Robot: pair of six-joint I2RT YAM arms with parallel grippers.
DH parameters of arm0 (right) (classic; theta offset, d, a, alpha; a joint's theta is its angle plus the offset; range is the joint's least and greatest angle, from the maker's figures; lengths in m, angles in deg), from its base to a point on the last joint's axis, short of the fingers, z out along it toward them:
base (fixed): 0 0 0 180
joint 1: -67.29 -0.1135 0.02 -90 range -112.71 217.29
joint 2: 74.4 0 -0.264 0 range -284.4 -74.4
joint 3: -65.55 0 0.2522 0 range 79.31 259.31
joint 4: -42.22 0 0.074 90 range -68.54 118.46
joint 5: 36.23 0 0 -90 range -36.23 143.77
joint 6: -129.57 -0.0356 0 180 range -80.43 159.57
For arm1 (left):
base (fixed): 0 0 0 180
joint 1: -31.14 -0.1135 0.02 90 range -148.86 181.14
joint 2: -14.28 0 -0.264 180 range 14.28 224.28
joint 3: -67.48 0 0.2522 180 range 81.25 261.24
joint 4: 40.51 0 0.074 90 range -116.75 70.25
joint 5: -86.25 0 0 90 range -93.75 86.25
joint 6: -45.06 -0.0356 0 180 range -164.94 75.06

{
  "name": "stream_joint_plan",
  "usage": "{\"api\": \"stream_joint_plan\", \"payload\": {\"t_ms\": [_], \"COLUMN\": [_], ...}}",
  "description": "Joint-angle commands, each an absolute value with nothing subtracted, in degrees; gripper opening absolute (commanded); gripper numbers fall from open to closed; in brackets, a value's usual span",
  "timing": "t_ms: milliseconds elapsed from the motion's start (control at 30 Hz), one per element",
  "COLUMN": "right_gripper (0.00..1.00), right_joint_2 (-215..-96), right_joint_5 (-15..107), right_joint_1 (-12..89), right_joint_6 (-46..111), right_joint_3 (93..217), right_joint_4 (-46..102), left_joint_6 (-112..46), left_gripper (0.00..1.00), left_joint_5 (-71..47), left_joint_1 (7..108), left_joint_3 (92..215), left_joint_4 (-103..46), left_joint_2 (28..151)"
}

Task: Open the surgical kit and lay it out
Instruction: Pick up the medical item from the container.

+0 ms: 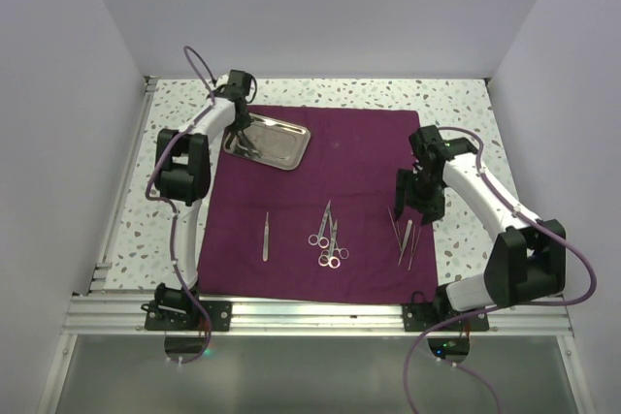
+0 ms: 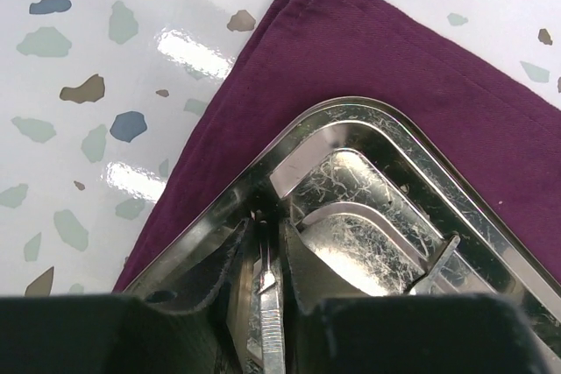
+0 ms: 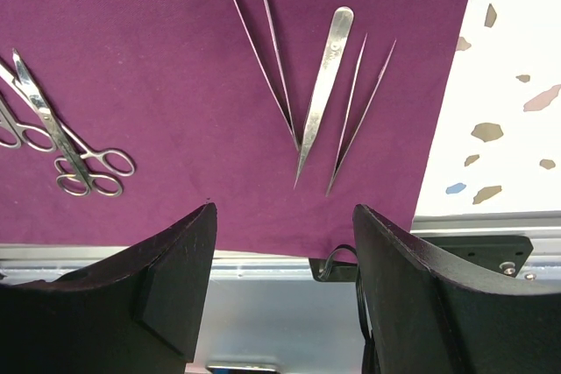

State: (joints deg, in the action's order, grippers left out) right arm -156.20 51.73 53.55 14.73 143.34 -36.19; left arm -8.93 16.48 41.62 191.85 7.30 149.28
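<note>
Cloth (image 1: pixel 369 162): one tray (image 1: pixel 281 143), three tweezers (image 3: pixel 324 85); left tool (image 2: pixel 267 238) closing on instrument (image 2: pixel 273 326), right tool (image 3: pixel 285 216) apart.

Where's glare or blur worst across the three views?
Left wrist: hard glare patches on the terrazzo table, mirror reflections across the steel tray behind the silver instrument. Right wrist: tweezers sharp, no glare. Top external: even, soft light.

Bare cloth (image 1: pixel 364 157) between tray (image 1: pixel 281 144) and scissors (image 1: pixel 328 239) leaves room; tweezers (image 1: pixel 404 235) lie beside the right end effector (image 3: pixel 285 212).
</note>
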Motion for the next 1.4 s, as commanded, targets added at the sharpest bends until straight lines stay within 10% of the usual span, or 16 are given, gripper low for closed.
{"api": "stream_joint_plan", "payload": {"t_ms": [0,667,1367], "right_gripper": [0.67,0.67,0.67], "right_joint_2": [-156.75,-158.42,-156.49], "right_joint_5": [52.37,50.87,49.2], "right_joint_1": [53.93,54.89,56.04], "right_joint_6": [14.69,16.28,16.36], "right_joint_3": [144.53,143.74,143.65], "right_joint_4": [-35.88,-34.03,-33.33], "left_joint_6": [-7.68,-5.56,-14.09], "left_gripper": [0.2,0.0,0.0], "left_joint_5": [18.75,19.02,0.66], "left_joint_1": [40.9,40.9,40.55], "left_joint_3": [192.78,194.1,207.71], "left_joint_4": [11.04,18.96,10.44], "left_joint_2": [151.48,157.19,151.74]}}
